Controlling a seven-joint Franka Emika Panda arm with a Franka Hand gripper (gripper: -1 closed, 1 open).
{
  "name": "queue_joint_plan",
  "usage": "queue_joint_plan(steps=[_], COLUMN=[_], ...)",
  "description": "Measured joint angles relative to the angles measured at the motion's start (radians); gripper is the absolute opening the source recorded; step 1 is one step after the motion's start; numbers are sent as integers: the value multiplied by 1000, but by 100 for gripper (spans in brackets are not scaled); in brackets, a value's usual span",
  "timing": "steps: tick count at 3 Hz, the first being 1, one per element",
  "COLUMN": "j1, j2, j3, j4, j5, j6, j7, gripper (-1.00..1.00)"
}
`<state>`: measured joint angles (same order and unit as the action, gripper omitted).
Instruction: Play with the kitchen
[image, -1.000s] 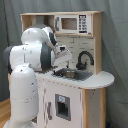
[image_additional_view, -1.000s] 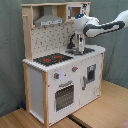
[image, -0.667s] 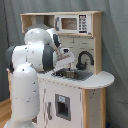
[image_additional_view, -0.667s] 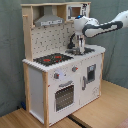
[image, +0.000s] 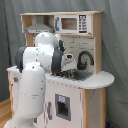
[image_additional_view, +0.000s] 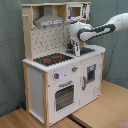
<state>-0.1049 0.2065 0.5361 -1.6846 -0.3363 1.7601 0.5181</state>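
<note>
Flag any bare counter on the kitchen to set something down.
Free: rounded counter end beside the faucet, and the front strip. Hob is bare too. Crowded: sink, where the gripper hangs.

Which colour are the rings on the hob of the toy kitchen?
Red rings on a black hob, shown best in the second exterior view.

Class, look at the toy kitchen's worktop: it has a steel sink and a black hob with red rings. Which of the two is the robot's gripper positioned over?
The steel sink: the gripper hangs at its edge, beside the black faucet, while the red-ringed black hob sits apart.
</note>
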Motion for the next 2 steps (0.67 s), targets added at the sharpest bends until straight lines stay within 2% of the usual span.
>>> queue_joint_plan(steps=[1,2], j1=[0,0], j2=[2,2], j3=[1,1], j4=[2,2], j5=[0,0], j6=[2,2], j7=[0,0], gripper=[100,-100])
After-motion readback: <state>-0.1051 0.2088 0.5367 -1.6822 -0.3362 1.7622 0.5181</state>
